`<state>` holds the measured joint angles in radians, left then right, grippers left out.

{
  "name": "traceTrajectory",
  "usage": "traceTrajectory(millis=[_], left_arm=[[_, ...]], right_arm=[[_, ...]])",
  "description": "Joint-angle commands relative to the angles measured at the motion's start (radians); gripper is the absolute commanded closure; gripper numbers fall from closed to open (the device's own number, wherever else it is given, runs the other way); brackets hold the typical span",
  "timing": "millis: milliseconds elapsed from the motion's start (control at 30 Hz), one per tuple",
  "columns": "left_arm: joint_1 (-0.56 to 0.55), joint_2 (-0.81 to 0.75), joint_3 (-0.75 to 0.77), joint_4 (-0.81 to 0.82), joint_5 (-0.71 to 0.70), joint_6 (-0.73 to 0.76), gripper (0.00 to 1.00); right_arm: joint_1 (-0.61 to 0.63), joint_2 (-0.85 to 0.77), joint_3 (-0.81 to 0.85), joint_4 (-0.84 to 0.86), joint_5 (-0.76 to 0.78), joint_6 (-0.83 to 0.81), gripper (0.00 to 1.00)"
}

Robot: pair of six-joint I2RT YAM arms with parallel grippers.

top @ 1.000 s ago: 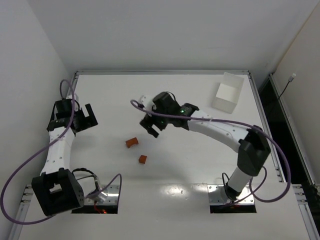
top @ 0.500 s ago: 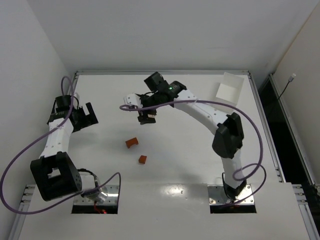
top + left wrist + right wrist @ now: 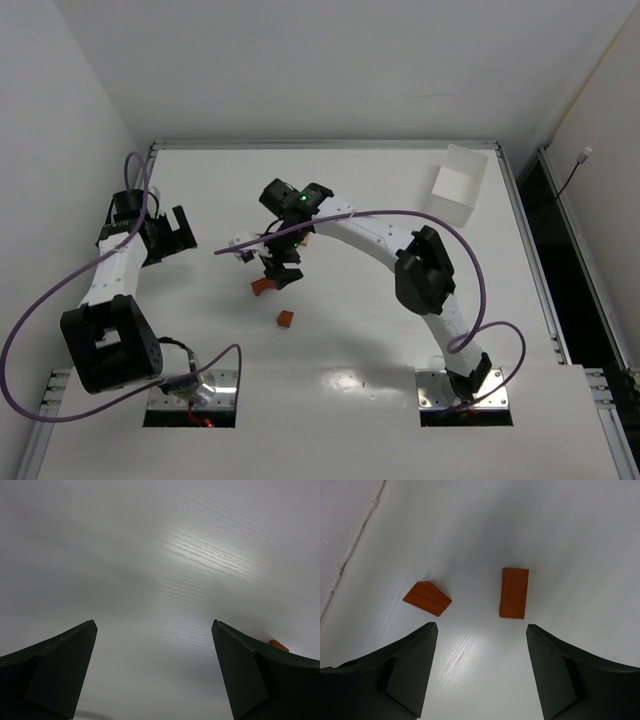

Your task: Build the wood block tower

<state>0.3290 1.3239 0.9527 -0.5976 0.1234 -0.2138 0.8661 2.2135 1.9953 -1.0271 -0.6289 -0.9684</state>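
At least three wood blocks (image 3: pixel 286 319) lie loose and unstacked on the table (image 3: pixel 350 340); both grippers are spread and hold nothing.

Top view: the left gripper (image 3: pixel 170 238) stands wide open near the left edge. The right gripper (image 3: pixel 280 272) hangs open over one reddish-orange block (image 3: pixel 262 287). An open-topped white box (image 3: pixel 457 185) with thin walls sits at the far right; its contents cannot be told. Left wrist: matte dark fingers (image 3: pixel 60 675) are spread over the faintly grained white table, with an orange block corner (image 3: pixel 278 644) beside one. Right wrist: the fingers (image 3: pixel 410 675) are apart, and a smooth rectangular bar (image 3: pixel 514 592) and a wedge-like block (image 3: pixel 426 598) lie separately ahead.
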Motion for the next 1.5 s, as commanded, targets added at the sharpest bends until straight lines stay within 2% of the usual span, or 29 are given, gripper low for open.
traceTrajectory(millis=[0, 533, 1133, 1267, 1333, 1467], left_arm=[[0.008, 0.009, 0.041, 0.01, -0.002, 0.004, 0.0], [0.008, 0.018, 0.041, 0.019, -0.011, 0.004, 0.0], [0.008, 0.018, 0.023, 0.019, -0.011, 0.004, 0.0], [0.008, 0.018, 0.023, 0.028, -0.011, 0.004, 0.0], [0.008, 0.018, 0.023, 0.028, -0.011, 0.004, 0.0], [0.008, 0.018, 0.023, 0.028, -0.011, 0.004, 0.0]], right_arm=[[0.014, 0.032, 0.003, 0.094, -0.041, 0.078, 0.32], [0.044, 0.173, 0.051, 0.239, 0.052, 0.198, 0.32], [0.053, 0.222, 0.053, 0.275, 0.101, 0.217, 0.33], [0.053, 0.222, 0.043, 0.275, 0.11, 0.208, 0.36], [0.053, 0.232, 0.043, 0.275, 0.11, 0.208, 0.42], [0.053, 0.232, 0.034, 0.275, 0.11, 0.208, 0.66]])
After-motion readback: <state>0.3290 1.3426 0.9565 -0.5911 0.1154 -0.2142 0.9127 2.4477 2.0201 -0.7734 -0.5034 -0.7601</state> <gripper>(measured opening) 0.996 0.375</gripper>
